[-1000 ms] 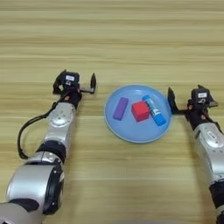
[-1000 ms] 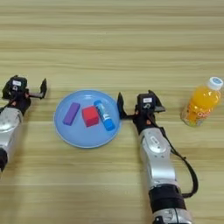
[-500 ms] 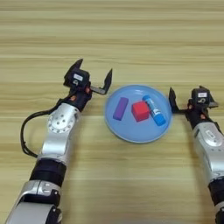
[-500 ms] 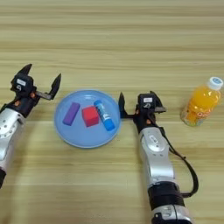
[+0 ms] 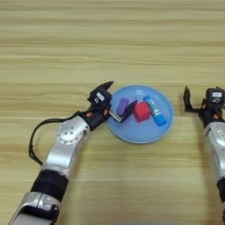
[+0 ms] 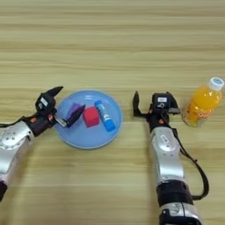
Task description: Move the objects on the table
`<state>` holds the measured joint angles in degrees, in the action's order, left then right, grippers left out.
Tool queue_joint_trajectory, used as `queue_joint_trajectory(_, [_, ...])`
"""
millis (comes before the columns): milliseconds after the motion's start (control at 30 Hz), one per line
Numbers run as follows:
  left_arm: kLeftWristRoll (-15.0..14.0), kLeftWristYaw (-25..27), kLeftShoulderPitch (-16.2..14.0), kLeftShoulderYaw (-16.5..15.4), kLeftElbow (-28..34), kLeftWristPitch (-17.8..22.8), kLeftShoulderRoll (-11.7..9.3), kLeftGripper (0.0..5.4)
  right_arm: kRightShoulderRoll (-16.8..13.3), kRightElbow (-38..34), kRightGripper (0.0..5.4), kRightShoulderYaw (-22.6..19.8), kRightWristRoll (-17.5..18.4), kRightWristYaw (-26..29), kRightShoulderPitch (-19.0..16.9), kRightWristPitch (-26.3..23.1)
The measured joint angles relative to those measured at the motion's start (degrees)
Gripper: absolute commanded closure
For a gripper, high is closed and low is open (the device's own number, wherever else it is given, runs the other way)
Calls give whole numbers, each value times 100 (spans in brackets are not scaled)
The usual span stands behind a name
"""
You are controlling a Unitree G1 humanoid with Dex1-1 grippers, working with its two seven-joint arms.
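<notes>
- Fingers of my left gripper [image 5: 117, 100] are standing spread apart, one tip over the far left rim of the plate [image 5: 132, 132], the other over the plate just beside the purple block [image 5: 121, 105]; I cannot tell whether either is touching it.
- Half a second ago this gripper was hovering over bare table [image 5: 110, 39] left of the plate; it is now reaching in over the plate's left edge.
- All three pieces are lying where they were: the purple block at the left of the plate, the red cube [image 5: 141, 111] in the middle, the glue stick [image 5: 154, 111] to the right, lying at a slant.
- My right gripper [image 6: 151, 103] has moved farther to the right of the plate, fingers apart and holding nothing.
- An orange juice bottle [image 6: 202, 102] is standing upright just right of it.
</notes>
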<state>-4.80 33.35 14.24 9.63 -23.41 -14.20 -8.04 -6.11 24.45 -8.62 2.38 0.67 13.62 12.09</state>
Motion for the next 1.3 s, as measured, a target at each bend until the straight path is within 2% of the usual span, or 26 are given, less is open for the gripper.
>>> queue_joint_trajectory(300, [25,175,-5,88,-313,-120,3,0,1,13,2,11,-2,-2,8,1])
queue_joint_trajectory(567, [75,191,-5,199,-319,-183,30,0,1,29,2,26,-2,0,8,1])
queue_joint_trajectory(867, [209,235,-154,566,-128,-194,237,0,2,30,2,41,-3,0,8,0])
queue_joint_trajectory(1300, [239,170,-140,638,-372,-250,293,0,5,35,2,48,-4,-1,8,0])
